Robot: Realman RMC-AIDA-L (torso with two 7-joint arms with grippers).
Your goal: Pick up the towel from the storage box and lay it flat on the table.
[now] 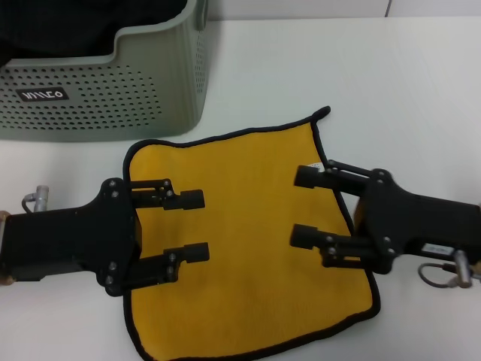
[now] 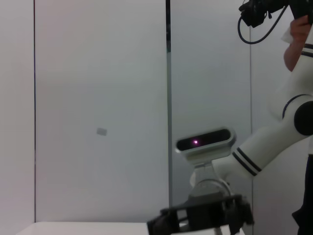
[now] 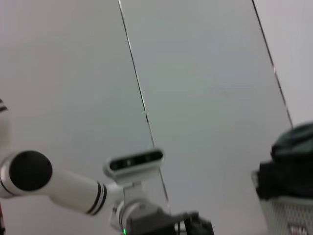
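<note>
The mustard-yellow towel (image 1: pixel 248 226) with black trim lies spread flat on the white table (image 1: pixel 391 83), in front of the storage box (image 1: pixel 105 83). A small white label shows near its right edge. My left gripper (image 1: pixel 197 226) hovers over the towel's left part, open and empty. My right gripper (image 1: pixel 304 207) hovers over the towel's right part, open and empty, facing the left one. The wrist views show no towel; the box shows at the edge of the right wrist view (image 3: pixel 288 210).
The pale grey-green box stands at the table's back left with dark contents inside. White table stretches to the right of the towel and behind it. The left wrist view shows the right arm (image 2: pixel 264 147) and the right gripper (image 2: pixel 195 220), with wall panels behind.
</note>
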